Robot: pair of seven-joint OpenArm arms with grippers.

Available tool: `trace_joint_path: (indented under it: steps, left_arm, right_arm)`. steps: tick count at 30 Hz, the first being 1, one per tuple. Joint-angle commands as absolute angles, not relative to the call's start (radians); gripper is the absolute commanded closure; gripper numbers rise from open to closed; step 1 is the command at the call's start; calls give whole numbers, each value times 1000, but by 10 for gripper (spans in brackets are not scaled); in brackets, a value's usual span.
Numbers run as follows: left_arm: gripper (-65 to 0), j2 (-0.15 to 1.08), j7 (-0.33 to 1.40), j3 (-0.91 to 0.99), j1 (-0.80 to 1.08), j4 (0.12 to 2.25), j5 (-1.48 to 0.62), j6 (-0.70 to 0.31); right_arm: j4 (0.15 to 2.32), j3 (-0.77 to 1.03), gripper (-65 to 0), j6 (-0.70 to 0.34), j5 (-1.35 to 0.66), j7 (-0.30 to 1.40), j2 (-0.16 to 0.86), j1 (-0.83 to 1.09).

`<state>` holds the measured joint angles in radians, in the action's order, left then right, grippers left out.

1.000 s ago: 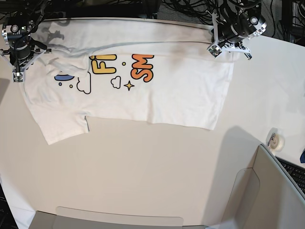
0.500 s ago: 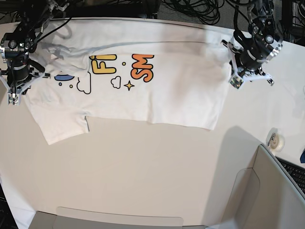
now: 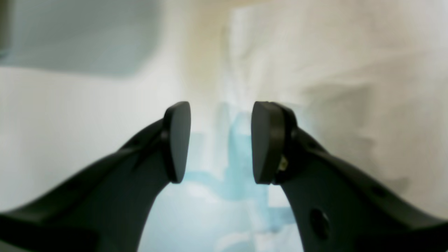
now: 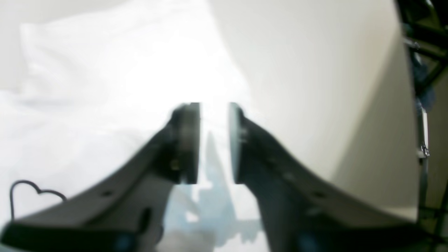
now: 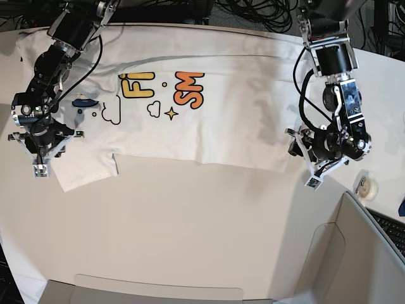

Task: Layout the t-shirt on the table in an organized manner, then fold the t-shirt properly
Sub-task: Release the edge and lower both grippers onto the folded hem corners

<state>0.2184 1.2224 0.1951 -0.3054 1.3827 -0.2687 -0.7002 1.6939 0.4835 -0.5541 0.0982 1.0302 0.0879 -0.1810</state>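
Base view: t-shirt spread flat, print up; left claw wide, right claw narrow.

I see the large matte white table with its curved edge carrying a white short-sleeved cloth t-shirt printed with yellow and orange cartoon lettering, spread flat across its far half. A small round white roll-like object sits on the tabletop near the left arm's fingers, on the side away from the shirt, apart from the cloth.
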Motion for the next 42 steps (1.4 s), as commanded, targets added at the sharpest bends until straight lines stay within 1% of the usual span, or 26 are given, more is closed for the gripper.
trace_joint_path:
  steps: [1, 2, 4, 6, 11, 19, 23, 28, 38, 42]
  left_arm:
    - [-280, 229, 1210, 232, -344, 1342, -297, -698]
    - [-280, 229, 1210, 269, -367, 1279, -326, -698]
    - [-280, 232, 1208, 331, -407, 1152, -375, -698]
    - [-280, 265, 1205, 364, -433, 1053, -410, -698]
    - [-280, 315, 1184, 367, -472, 915, -506, -698]
    - [-280, 311, 1194, 367, -463, 901, -533, -698]
    - [-280, 278, 1198, 366, -456, 900, -535, -698]
    - [-280, 245, 1244, 366, -446, 900, -535, -698]
    - [-280, 239, 1268, 367, -443, 900, -535, -698]
    - [-280, 211, 1290, 366, -443, 900, -535, -698]
  right_arm:
    - [1696, 487, -191, -553, 94, 1007, 102, -205]
    - [1687, 489, -201, -553, 96, 1007, 102, -214]
    - [1664, 493, -199, -553, 96, 1006, 104, -232]
    - [1653, 493, -200, -553, 96, 1004, 105, -246]
    - [1653, 489, -200, -555, 96, 1004, 105, -266]
    - [1652, 486, -202, -555, 93, 1003, 101, -280]
    - [1652, 486, -203, -555, 93, 1003, 101, -280]
    - [1652, 486, -203, -555, 93, 1003, 99, -275]
    - [1652, 486, -203, -555, 93, 1003, 97, -272]
    - [1652, 486, -203, -555, 93, 1003, 97, -272]
